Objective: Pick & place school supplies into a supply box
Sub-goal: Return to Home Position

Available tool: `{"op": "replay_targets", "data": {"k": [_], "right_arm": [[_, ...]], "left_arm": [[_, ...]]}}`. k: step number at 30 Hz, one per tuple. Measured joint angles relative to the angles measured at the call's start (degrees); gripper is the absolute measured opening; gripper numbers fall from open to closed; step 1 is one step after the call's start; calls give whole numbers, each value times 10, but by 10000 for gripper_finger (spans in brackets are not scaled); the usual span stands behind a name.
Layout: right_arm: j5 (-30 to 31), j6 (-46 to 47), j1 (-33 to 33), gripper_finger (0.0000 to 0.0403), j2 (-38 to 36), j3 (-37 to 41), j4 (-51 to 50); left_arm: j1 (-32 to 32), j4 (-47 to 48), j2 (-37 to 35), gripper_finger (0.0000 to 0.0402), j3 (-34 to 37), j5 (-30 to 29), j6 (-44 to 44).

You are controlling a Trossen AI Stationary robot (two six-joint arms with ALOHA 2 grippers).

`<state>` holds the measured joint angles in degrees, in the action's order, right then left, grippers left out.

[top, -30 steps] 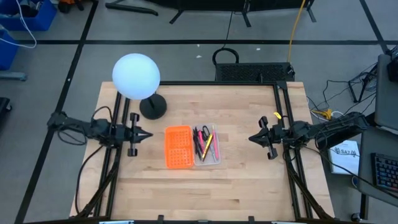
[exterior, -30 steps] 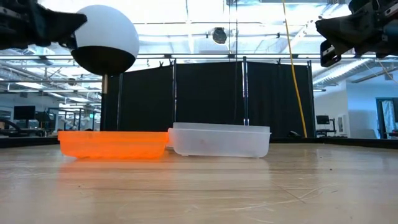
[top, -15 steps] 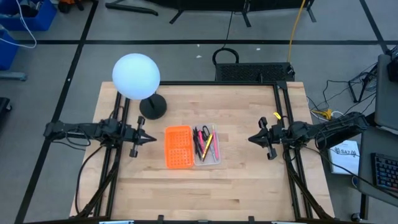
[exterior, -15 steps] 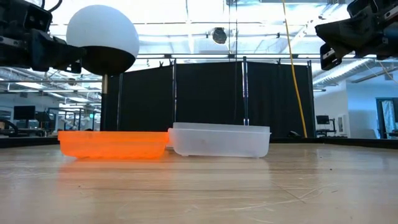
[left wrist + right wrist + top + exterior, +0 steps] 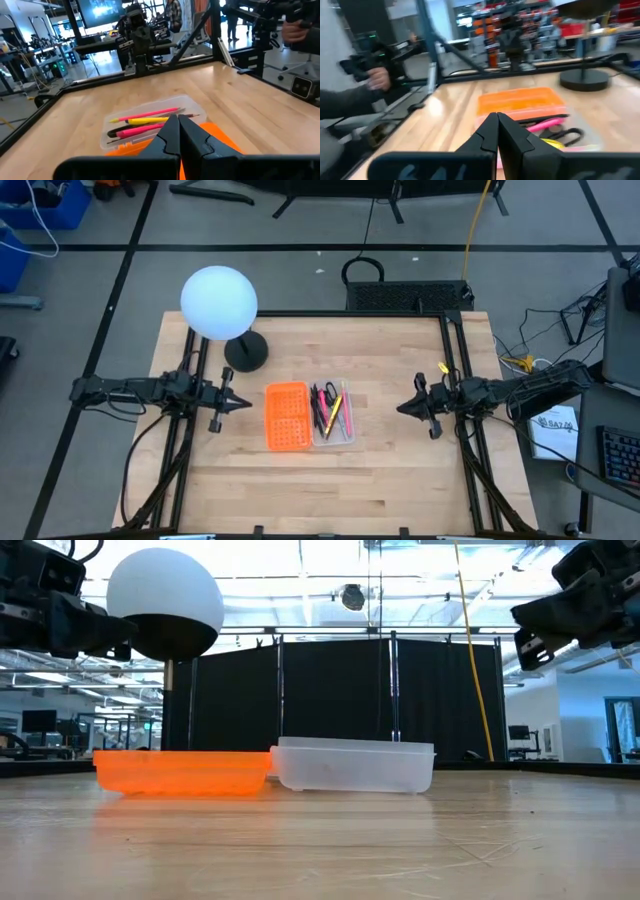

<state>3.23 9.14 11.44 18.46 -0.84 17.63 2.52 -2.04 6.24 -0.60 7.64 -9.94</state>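
The supply box lies open near the table's middle: its orange perforated half (image 5: 286,416) toward the left, its clear half (image 5: 345,430) toward the right. In the clear half lie the school supplies: yellow, pink and black pens (image 5: 337,412) and black-handled scissors (image 5: 322,394). They also show in the left wrist view as pens (image 5: 145,122) and in the right wrist view as scissors (image 5: 565,134). My left gripper (image 5: 243,403) hovers shut, left of the box, pointing level at it. My right gripper (image 5: 400,407) hovers shut, right of the box, pointing level at it. Neither holds anything.
A white globe lamp (image 5: 218,302) stands on its black base (image 5: 246,352) at the far left, behind my left gripper. Black frame rails (image 5: 455,360) run along the table's sides. A person's hand (image 5: 377,77) shows beyond the table in the right wrist view.
My left gripper has come down a little and swung slightly toward the near edge, turning to point straight at the box; it stays shut. My right gripper has tipped down a little, shut. The box and the supplies have kept still.
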Motion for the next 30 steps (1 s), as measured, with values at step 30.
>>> {"op": "replay_targets", "data": {"k": [30], "right_arm": [[-4, -71, -62, 0, -12, -31, 9]], "left_arm": [[-66, -7, 1, 2, 0, 60, -48]]}}
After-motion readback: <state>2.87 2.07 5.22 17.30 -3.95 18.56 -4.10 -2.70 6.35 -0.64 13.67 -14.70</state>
